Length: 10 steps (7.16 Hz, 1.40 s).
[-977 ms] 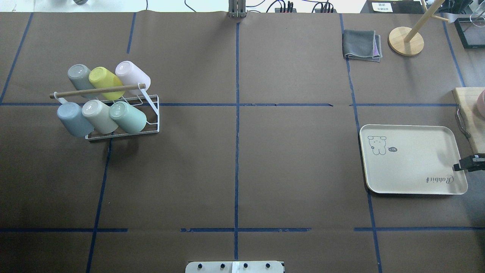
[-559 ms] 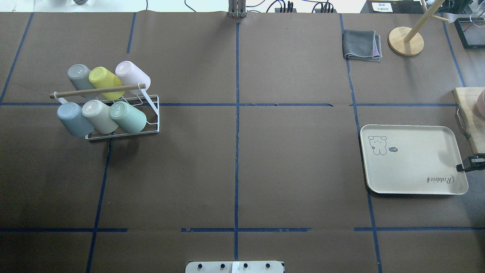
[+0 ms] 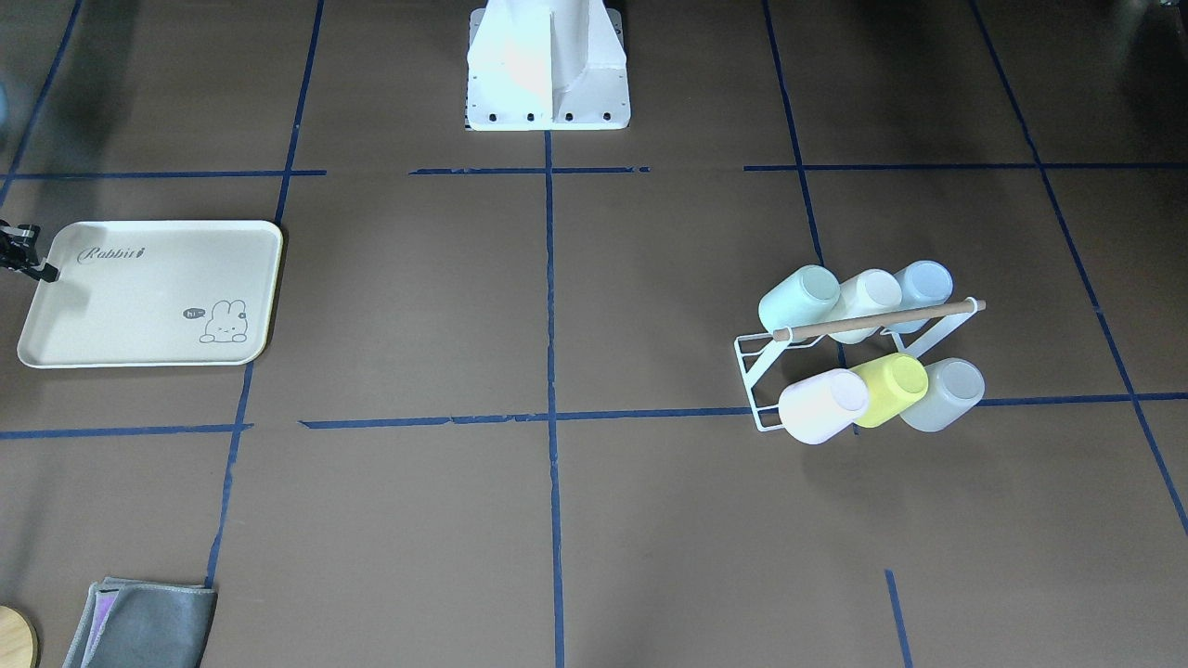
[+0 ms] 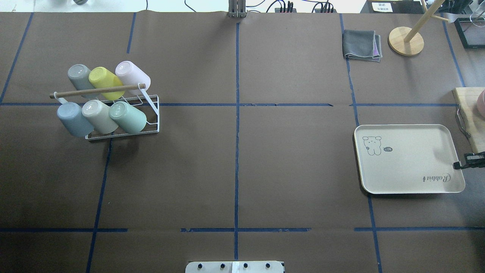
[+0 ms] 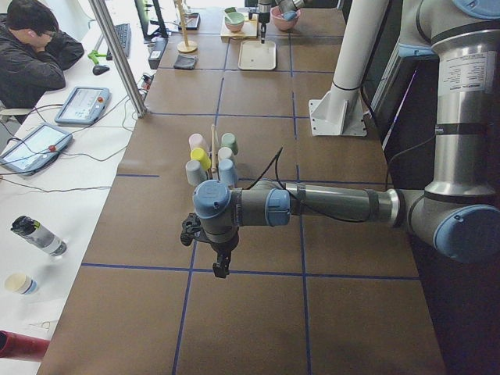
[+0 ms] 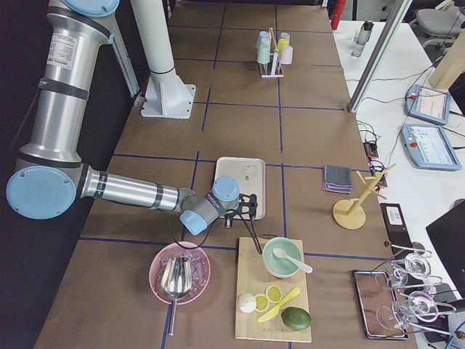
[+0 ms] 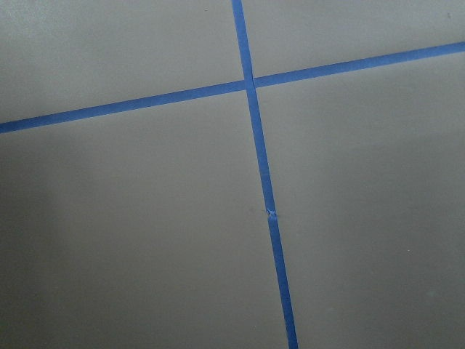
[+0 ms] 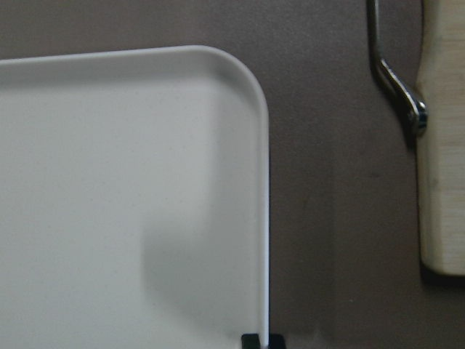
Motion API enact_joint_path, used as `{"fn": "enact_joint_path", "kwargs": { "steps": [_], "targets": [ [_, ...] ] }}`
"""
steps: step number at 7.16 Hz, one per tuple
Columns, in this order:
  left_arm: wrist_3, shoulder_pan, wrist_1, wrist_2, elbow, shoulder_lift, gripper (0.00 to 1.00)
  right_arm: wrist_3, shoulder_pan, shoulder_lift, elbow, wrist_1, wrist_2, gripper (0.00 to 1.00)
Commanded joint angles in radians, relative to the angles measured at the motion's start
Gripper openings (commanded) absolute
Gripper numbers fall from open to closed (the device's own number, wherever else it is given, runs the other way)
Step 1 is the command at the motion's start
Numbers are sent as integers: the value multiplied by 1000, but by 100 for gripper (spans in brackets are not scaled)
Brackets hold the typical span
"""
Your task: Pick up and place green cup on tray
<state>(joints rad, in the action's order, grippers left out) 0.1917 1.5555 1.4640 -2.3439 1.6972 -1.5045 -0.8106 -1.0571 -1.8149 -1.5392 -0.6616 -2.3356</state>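
The green cup (image 4: 129,116) rests tipped on the white wire cup rack (image 4: 158,117) in the left half of the table (image 4: 295,170). It is the right-hand cup of the rack's near row, touching a beige cup (image 4: 99,116) on its left, with a light blue cup (image 4: 74,119) beyond that. A grey cup (image 4: 79,76), a yellow cup (image 4: 106,82) and a pink cup (image 4: 132,76) fill the far row. A wooden bar (image 4: 94,91) runs across the top of the rack.

The tray (image 4: 409,170) lies at the right end of the table, well apart from the rack, with its rabbit drawing toward the far left corner. The right gripper (image 4: 456,165) comes in from the right at the tray's right rim. Its wrist view shows a dark fingertip (image 8: 252,340) just inside that rim and its partner just outside, clamped on the rim. This gripper grasps the tray, and the green cup lies well to its left, across the table. A wooden board (image 8: 443,145) lies just right of the tray.

The left gripper (image 5: 221,269) hangs fingers-down over the brown table, further left than the rack, so the green cup is to its right, near but apart. Whether its fingers are spread or pressed together cannot be told. Its wrist camera sees only the table surface and crossing blue tape lines (image 7: 251,83).
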Motion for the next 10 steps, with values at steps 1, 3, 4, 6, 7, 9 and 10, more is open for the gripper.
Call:
{"fn": "enact_joint_path", "kwargs": {
  "steps": [1,3,4,6,7,9,10],
  "targets": [
    [0,0,-2,0,-1,3,100,-7,-26,5,-112,-68,-60,0],
    [0,0,-2,0,-1,6,100,-79,-23,44,-166,-72,-64,0],
    [0,0,-2,0,-1,6,100,-155,-15,89,-183,-72,-65,0],
    [0,0,-1,0,-1,6,100,-423,99,257,-185,-97,-36,0],
    [0,0,-1,0,-2,6,100,-473,145,364,-185,-175,-15,0],
    [0,0,-1,0,-1,6,100,-479,272,523,-188,-320,116,0],
    [0,0,-1,0,1,6,100,-517,357,549,-186,-325,198,0]
  ]
}}
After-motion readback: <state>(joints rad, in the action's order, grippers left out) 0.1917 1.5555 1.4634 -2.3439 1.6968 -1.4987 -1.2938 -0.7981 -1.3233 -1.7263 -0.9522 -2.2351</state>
